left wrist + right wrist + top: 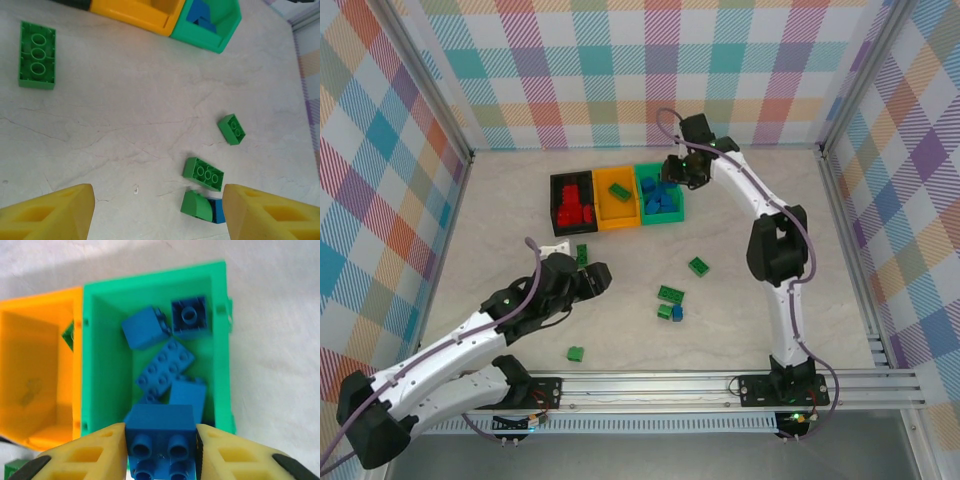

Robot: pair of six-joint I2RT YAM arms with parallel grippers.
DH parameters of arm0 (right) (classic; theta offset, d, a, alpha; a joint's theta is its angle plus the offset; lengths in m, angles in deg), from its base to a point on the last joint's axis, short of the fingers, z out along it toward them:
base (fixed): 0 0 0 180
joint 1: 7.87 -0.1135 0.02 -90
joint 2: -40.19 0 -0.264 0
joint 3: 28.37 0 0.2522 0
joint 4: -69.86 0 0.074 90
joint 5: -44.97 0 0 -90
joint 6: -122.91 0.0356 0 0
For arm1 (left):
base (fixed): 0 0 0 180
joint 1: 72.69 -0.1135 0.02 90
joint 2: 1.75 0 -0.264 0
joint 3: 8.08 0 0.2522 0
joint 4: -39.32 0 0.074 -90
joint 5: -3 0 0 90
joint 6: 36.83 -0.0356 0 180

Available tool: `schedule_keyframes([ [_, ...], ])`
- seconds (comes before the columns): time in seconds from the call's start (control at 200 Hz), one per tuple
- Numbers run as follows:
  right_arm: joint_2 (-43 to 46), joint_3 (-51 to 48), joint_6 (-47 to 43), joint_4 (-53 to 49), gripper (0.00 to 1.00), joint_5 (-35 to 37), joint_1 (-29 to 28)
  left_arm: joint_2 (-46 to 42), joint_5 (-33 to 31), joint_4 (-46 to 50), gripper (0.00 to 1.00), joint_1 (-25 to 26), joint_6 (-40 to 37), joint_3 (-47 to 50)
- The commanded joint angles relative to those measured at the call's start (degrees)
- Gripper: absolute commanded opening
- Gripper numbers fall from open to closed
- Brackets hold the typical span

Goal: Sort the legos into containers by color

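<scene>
My right pincer (160, 452) is clenched on a blue brick (160, 422), one yellow finger (90, 455) pressed against each side. It hangs over the 12 o'clock end of the green bin (105, 365). Inside that bin lie other blue bricks (165, 365), tumbled at odd angles; I count at least five. Touching it at 9 o'clock is the orange bin (35, 365), and a green brick (68, 335) peeps from its 3 o'clock wall. From above, the three bins stand wall to wall in a row toward 12 o'clock on the table (770, 200). The black bin (556, 200) is at the 9 o'clock end and holds a heap of red bricks (575, 207). The orange one is in the middle and the green one at the 3 o'clock end. My left pincer (157, 195) is released, its fingers wide apart with nothing between them, well above bare table toward 7 o'clock. Ahead of it lie loose legos. A long green brick (37, 55) sits at 10 o'clock, well apart from the rest. A small green brick (231, 129) and another long green brick (203, 174) lie toward 3 o'clock. Just beyond my right finger, a green piece (196, 206) touches a blue one (219, 212).
</scene>
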Motion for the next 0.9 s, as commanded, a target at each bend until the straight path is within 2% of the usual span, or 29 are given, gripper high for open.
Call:
schedule_keyframes([
  [0.0, -3.63, 8.01, -1.34, -6.62, 0.47, -2.32, 0.26, -3.32, -2.00, 3.93, 0.68, 0.63, 1.45, 1.44],
  [0.08, -2.91, 6.88, -1.08, -6.30, 0.54, -2.60, 0.31, -5.12, -2.35, 5.03, 0.68, 0.64, 1.56, 1.86],
  [0.17, 1.06, 0.47, -0.90, -3.49, 0.55, -2.94, 0.23, -6.37, -2.57, 5.73, 0.68, 0.64, 1.54, 2.29],
  [0.5, 25.84, -37.91, -0.73, 8.51, 0.56, -5.61, -2.20, -2.53, -1.97, 1.92, 0.68, 0.60, 0.66, 2.78],
  [0.7, 38.88, -58.66, -0.19, 9.42, 0.55, -6.20, -5.87, 1.59, -0.63, -1.41, 0.68, 0.63, -0.03, 2.77],
  [0.895, 48.30, -72.89, 4.84, 9.36, 0.54, -9.15, -9.77, 5.27, 0.13, -5.31, 0.68, 0.63, -0.11, 3.35],
])
